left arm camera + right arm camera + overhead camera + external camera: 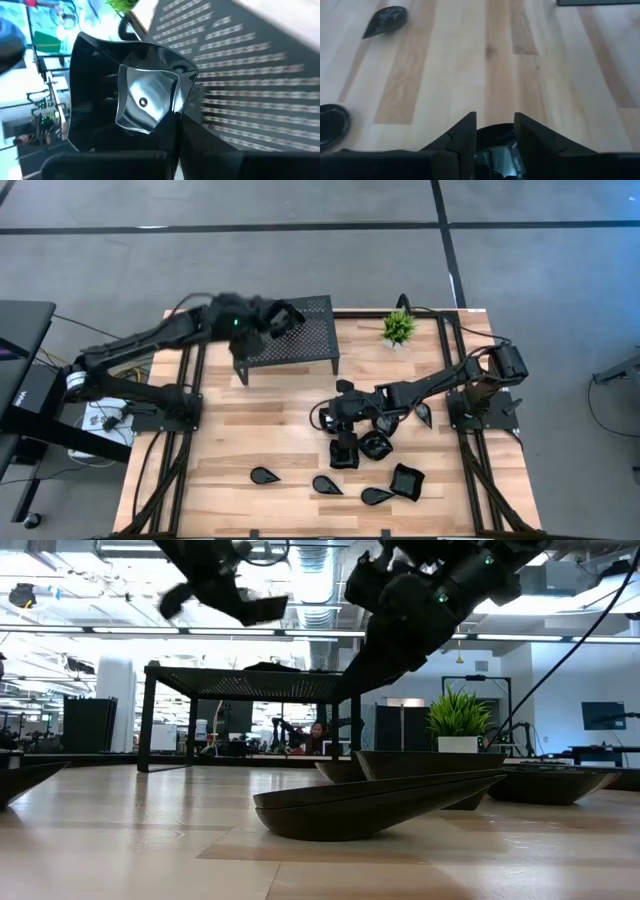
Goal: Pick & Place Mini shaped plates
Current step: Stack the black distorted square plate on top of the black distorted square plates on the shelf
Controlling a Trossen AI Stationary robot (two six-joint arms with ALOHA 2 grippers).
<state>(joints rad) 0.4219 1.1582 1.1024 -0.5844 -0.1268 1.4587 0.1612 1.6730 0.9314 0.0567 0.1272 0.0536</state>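
Left pincer [275, 315] pinched a wavy square plate [145, 100] above the perforated stand [305, 340]; a tilted release could have slid it off the edge; right pincer [495, 135] straddled a second plate [492, 150], apparently gripping it on the desk [270, 430]; seven more plates seemed to lie below, four teardrops [265, 475]; one potted plant [398, 328].

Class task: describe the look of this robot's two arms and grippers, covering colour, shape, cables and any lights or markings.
Both arms are black, built of slim jointed segments on black frame bases at the table's sides. The left arm carries a small green light near its wrist; black cables trail from its base. The right arm is alike. The right gripper has two dark, wedge-shaped fingers. No printed markings are legible.
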